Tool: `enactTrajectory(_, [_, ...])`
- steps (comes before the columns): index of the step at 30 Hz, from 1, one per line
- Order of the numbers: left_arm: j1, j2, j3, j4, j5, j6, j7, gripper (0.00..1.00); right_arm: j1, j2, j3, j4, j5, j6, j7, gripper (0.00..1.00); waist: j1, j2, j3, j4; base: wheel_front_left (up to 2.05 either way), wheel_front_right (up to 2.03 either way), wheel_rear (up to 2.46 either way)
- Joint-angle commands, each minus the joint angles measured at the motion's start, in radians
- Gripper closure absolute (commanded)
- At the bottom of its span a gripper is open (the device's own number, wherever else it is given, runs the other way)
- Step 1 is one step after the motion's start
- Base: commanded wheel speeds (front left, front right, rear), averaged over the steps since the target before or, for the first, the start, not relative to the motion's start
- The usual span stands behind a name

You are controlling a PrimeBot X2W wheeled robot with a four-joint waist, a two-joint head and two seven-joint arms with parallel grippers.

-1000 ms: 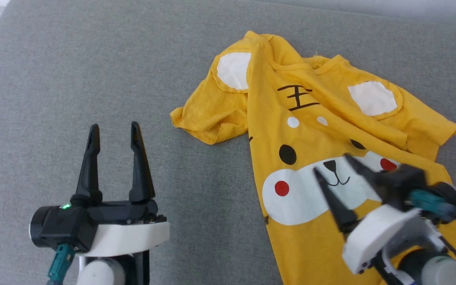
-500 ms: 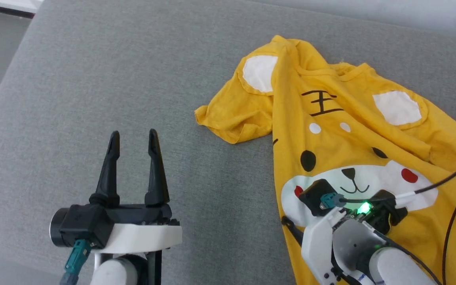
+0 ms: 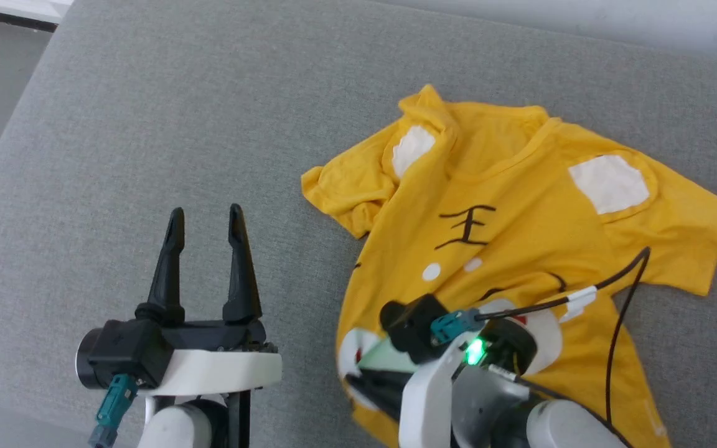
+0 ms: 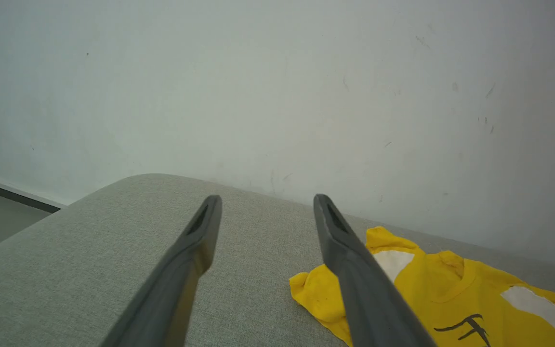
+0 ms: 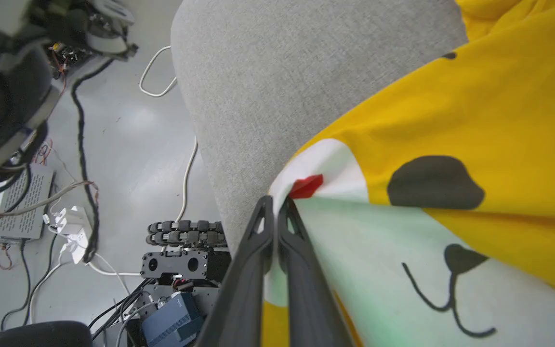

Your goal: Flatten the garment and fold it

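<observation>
**Inspector:** Right gripper, condition?

**Recorder:** The right gripper (image 5: 273, 205) is closed, with its fingers pressed together on the shirt (image 3: 520, 236). It pinches the side edge at the white muzzle print, and the red dot (image 5: 306, 185) sits just past the fingertips. A second ago the fingers stood spread above the muzzle.

**Inspector:** Any change in the shirt?

**Recorder:** Yes. Half a second ago it lay flatter on the cushion (image 3: 209, 124). The pinched edge is now drawn out towards the left gripper's side, and the muzzle print is gathered around and under the gripper. The black forehead mark has moved nearer the gripper. The collar has opened out. The ear patch on the left gripper's side is now partly folded under, and that sleeve is more crumpled. The far ear patch and sleeve remain spread.

**Inspector:** Left gripper?

**Recorder:** The left gripper (image 3: 204, 214) has its fingers wide apart and holds nothing. It hangs over bare cushion, as it did half a second ago. The shirt lies ahead of it and off to its right, well apart. The crumpled sleeve is the nearest part.

**Inspector:** Anything else?

**Recorder:** A black cable (image 3: 613, 298) from the right wrist loops over the shirt behind that gripper.
</observation>
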Motion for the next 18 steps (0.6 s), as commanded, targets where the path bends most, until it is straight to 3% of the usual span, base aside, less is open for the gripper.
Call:
enactTrajectory(1, [-0.003, -0.005, 0.005, -0.001, -0.002, -0.008, -0.005, 0.0, 0.002, -0.002, 0.02, -0.026, 0.038, -0.001, 0.02, 1.0, 0.0, 0.0, 0.008, -0.006, 0.0, 0.0, 0.0])
enactTrajectory(5, [-0.008, -0.006, 0.01, 0.002, -0.006, -0.013, -0.005, 0.0, 0.007, -0.028, 0.063, -0.061, 0.139, -0.001, 0.08, 1.0, 0.0, 0.0, 0.02, -0.012, 0.0, 0.0, 0.0])
enactTrajectory(6, [-0.009, -0.006, 0.011, 0.005, -0.006, -0.015, -0.005, 0.0, 0.003, -0.041, 0.065, -0.06, 0.14, -0.001, 0.085, 0.9, 0.0, 0.0, 0.022, -0.014, 0.0, 0.0, 0.0])
enactTrajectory(7, [-0.01, -0.007, 0.011, 0.007, -0.006, -0.017, -0.005, 0.0, -0.003, -0.053, 0.063, -0.055, 0.13, -0.001, 0.083, 0.55, 0.0, 0.0, 0.025, -0.015, 0.0, 0.0, 0.0])
enactTrajectory(8, [-0.012, -0.007, 0.01, 0.009, -0.006, -0.019, -0.005, 0.0, -0.013, -0.064, 0.061, -0.054, 0.114, -0.001, 0.07, 0.0, 0.0, 0.0, 0.027, -0.016, 0.0, 0.0, 0.0])
enactTrajectory(12, [-0.015, -0.007, 0.01, 0.01, -0.005, -0.02, -0.005, 0.0, -0.036, -0.054, -0.011, -0.061, 0.061, -0.001, -0.047, 0.0, 0.0, 0.0, 0.034, -0.025, 0.0, 0.0, 0.0])
enactTrajectory(18, [-0.025, -0.008, 0.006, -0.001, 0.001, -0.021, -0.005, 0.0, -0.059, -0.006, -0.307, -0.144, -0.071, -0.001, -0.239, 0.0, 0.0, 0.0, 0.063, -0.048, 0.0, 0.0, 0.0])
